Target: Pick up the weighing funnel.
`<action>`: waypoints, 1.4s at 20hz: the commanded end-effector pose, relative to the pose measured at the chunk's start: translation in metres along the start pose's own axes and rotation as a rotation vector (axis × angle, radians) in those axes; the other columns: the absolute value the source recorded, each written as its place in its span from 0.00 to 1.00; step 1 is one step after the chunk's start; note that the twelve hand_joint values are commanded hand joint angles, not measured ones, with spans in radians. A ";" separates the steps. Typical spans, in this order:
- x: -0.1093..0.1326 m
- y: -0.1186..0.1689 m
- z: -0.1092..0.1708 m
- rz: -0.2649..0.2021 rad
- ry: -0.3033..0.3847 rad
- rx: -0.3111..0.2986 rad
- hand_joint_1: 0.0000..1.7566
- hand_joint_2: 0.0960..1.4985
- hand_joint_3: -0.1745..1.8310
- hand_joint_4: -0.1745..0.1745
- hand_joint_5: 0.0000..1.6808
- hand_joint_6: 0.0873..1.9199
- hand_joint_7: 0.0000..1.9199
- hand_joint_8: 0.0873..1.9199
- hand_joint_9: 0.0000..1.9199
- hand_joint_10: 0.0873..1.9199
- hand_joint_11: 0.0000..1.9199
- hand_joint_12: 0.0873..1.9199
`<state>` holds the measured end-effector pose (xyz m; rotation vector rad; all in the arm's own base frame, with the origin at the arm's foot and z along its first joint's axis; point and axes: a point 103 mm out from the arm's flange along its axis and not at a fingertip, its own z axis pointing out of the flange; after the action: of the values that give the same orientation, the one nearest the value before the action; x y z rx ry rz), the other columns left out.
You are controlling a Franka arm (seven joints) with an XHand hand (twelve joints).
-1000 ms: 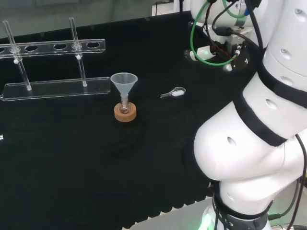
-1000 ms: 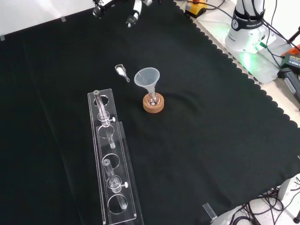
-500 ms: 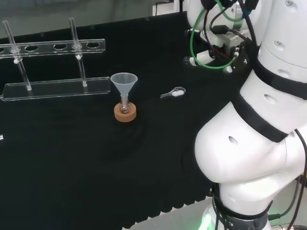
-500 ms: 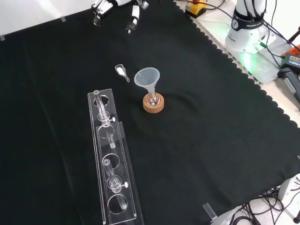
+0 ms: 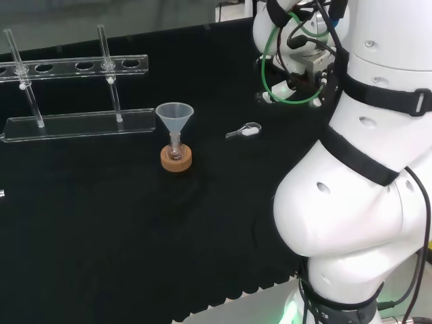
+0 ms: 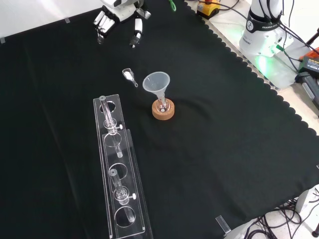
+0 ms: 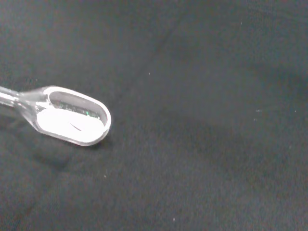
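The weighing funnel (image 6: 128, 75), a small clear scoop with a short stem and white powder in its bowl, lies on the black cloth just left of the big funnel in the front view. In the head view the weighing funnel (image 5: 244, 132) lies to the right of the big funnel. The wrist view has the weighing funnel (image 7: 72, 120) close, lying alone on the cloth. My hand (image 6: 119, 12) hangs above the cloth at the top of the front view, some way beyond the scoop. Its fingers (image 6: 134, 35) point down, relaxed and spread, holding nothing.
The big funnel (image 6: 157, 83) stands mouth up in a small flask on a cork ring (image 6: 163, 110). A clear test-tube rack (image 6: 117, 169) with two tubes stands in front of the scoop in the front view. The arm's white links (image 5: 364, 202) rise at the head view's right.
The hand has come further into the front view from the top, lower and nearer the weighing funnel. The arm's upper links swung left in the head view. The scoop has not moved.
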<state>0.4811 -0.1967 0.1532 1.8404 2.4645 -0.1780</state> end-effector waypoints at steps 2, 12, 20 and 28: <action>0.002 0.001 0.016 -0.030 0.004 0.033 0.24 0.42 0.29 0.18 0.36 0.29 0.32 0.36 0.36 0.31 0.24 0.70; 0.019 0.009 0.034 -0.073 0.016 0.076 0.23 0.43 0.29 0.18 0.36 0.30 0.32 0.36 0.36 0.31 0.24 0.70; 0.030 0.014 0.046 -0.144 0.046 0.098 0.23 0.43 0.28 0.18 0.35 0.30 0.32 0.36 0.35 0.31 0.23 0.70; 0.040 0.007 0.058 -0.165 0.032 0.142 0.23 0.43 0.28 0.17 0.35 0.31 0.33 0.36 0.35 0.31 0.23 0.70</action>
<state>0.4806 -0.1695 0.0978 1.7143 2.6720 -0.3148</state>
